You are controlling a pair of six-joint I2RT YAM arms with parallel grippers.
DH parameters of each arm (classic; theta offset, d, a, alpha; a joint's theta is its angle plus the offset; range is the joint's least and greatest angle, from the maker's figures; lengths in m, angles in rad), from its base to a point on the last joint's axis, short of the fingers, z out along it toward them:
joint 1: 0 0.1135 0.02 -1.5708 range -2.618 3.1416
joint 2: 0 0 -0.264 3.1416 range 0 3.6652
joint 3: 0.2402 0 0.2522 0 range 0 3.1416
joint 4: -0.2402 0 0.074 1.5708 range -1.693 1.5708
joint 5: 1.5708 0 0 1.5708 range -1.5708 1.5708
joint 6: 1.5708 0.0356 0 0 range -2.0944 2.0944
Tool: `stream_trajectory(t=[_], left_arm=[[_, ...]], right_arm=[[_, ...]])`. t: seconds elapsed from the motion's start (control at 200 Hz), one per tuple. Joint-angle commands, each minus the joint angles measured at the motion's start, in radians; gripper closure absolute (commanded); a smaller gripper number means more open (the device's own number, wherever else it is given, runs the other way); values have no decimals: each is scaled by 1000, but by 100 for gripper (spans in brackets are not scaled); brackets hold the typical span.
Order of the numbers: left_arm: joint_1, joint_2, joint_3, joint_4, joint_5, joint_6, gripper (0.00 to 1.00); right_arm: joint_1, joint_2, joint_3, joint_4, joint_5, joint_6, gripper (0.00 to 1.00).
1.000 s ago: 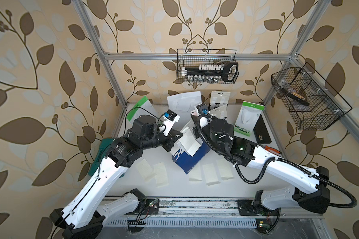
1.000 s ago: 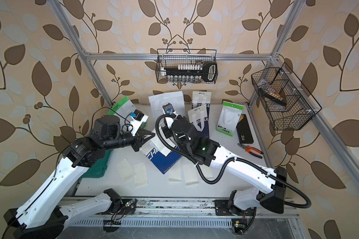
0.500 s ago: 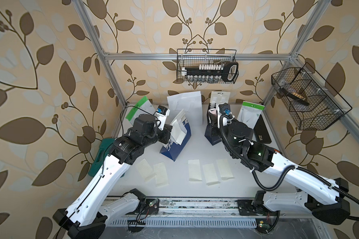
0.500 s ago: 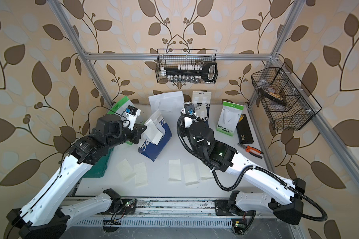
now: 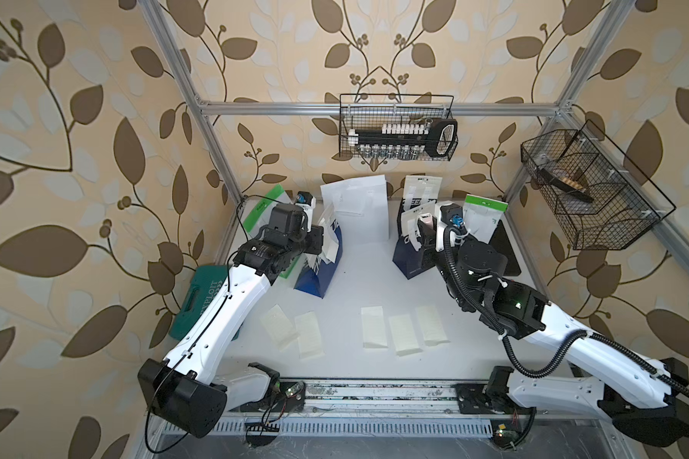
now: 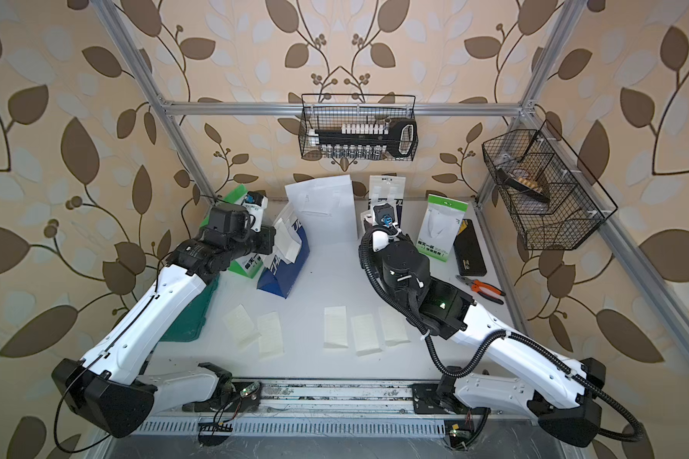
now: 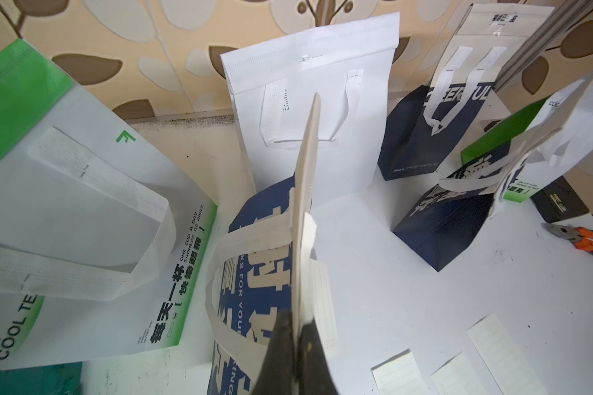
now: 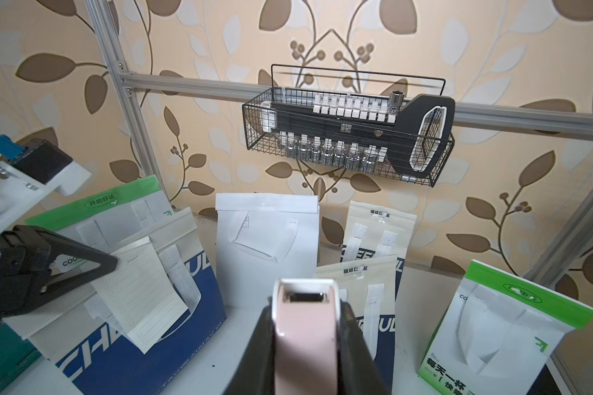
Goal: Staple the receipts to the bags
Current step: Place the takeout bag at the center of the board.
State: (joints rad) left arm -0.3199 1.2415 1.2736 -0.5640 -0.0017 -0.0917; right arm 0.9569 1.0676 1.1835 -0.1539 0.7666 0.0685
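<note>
near: five receipts flat on white table, long sides front to back | middle: left gripper clamped tight on top edge of blue CHEERFUL bag with one receipt, bag standing, leaning | right gripper squeezing pink stapler, nose toward back wall | far: plain white bag upright

**White shells, black joints: quick look at the two arms**

Both arms are glossy white shells with chunky black joints and black base blocks. The left arm has a thin black wire along its shell, plus small dark screw holes. The right arm has a fat ribbed black hose and a tiny green light. There's a blue plug at the wrist. The left gripper has black wedge fingers.
</note>
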Motion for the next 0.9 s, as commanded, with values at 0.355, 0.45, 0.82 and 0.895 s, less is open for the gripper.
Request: stream_trajectory(t=[0.355, 0.45, 0.82, 0.895], left_arm=[[37, 181, 85, 201, 5, -42, 100], [37, 247, 142, 193, 3, -44, 100], [38, 257, 196, 124, 64, -72, 37], [38, 231, 207, 115, 68, -80, 19]], right_arm=[[-5, -38, -28, -13, 18, 18, 100], [-5, -44, -28, -22, 22, 17, 100], [-6, -45, -36, -43, -2, 34, 100], [-9, -44, -31, -57, -20, 44, 100]])
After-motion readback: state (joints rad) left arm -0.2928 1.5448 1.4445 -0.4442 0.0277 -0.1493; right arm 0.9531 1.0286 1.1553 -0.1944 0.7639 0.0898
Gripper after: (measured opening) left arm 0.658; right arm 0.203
